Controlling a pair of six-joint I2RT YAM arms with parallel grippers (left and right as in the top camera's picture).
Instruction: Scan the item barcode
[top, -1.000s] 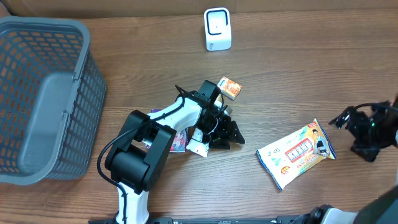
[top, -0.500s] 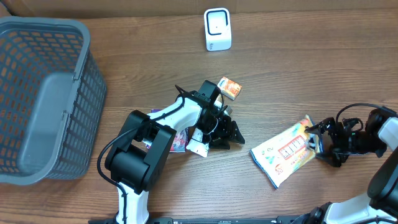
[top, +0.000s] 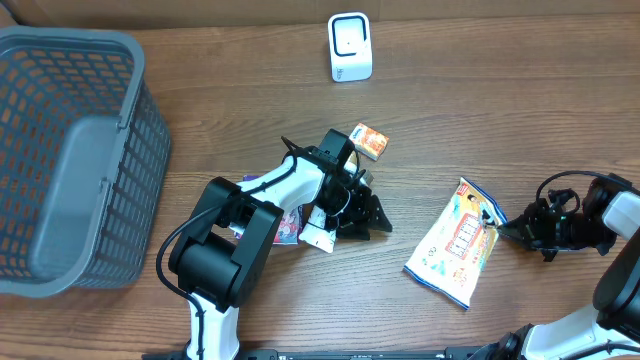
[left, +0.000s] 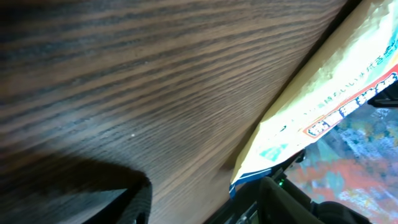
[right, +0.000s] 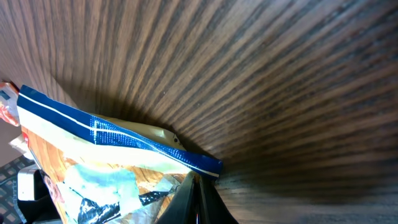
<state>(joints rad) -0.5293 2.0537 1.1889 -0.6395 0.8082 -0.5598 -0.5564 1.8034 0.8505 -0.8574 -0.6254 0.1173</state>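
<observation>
- The right gripper (top: 512, 232) is being held shut, its jaws pressed together on the sealed end of the snack packet (top: 452, 250). In the right wrist view the blue-edged seam is being pinched right at the fingertips.
- The packet is lying directly ahead of those fingertips on the table (top: 500, 120), touching them at its near end. Its far end is being left to rest on the wood.
- The packet is being judged light, thin and soft. Only the crimped seam is likely to give firm purchase, while the glossy film is likely to be slippery and the puffed middle to buckle or crush.
- A grip at one end alone is being judged prone to let the pouch droop and swing. The flat seal is therefore being favoured over the belly as the place to hold.
- No barcode is being shown on the printed face, so the side to be presented cannot be told.
- The scanner (top: 350, 47) is standing well apart from the right gripper, far ahead of it and across the table.
- The left gripper (top: 368, 215) is being kept low over the table with a small box (top: 369, 141) just beyond it. It is not gripping anything.
</observation>
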